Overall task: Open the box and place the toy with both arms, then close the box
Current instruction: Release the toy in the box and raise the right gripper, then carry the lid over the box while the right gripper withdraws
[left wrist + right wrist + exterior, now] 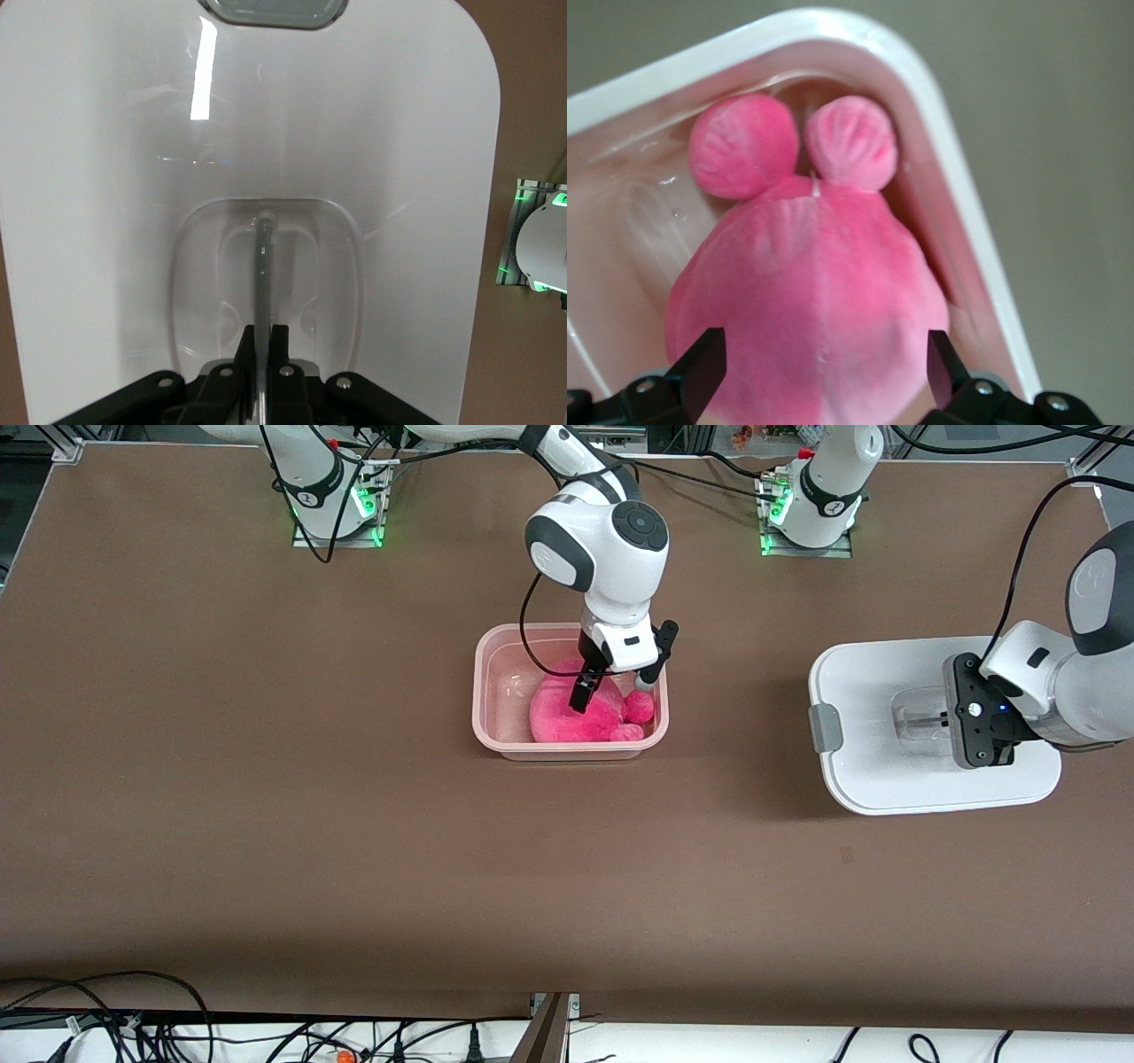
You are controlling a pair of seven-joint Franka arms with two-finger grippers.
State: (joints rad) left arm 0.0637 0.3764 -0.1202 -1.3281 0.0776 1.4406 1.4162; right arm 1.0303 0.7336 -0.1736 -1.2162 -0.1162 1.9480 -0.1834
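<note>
The pink translucent box (483,682) stands open at the table's middle, without its lid. The pink plush toy (567,713) lies inside it, ears toward the left arm's end. My right gripper (613,689) is open just above the toy, one finger on each side and not gripping. In the right wrist view the toy (815,266) fills the box (939,115) between the right gripper's (819,363) spread fingers. The white lid (873,682) is at the left arm's end of the table. My left gripper (952,722) is shut on the lid's clear handle (263,266), which shows in the left wrist view between the left gripper's (264,341) fingers.
The arm bases with green lights (341,514) (802,522) stand at the table's edge farthest from the front camera. Cables (133,1027) lie along the nearest edge. A grey clip (826,726) is on the lid's side facing the box. Brown tabletop (266,779) surrounds the box.
</note>
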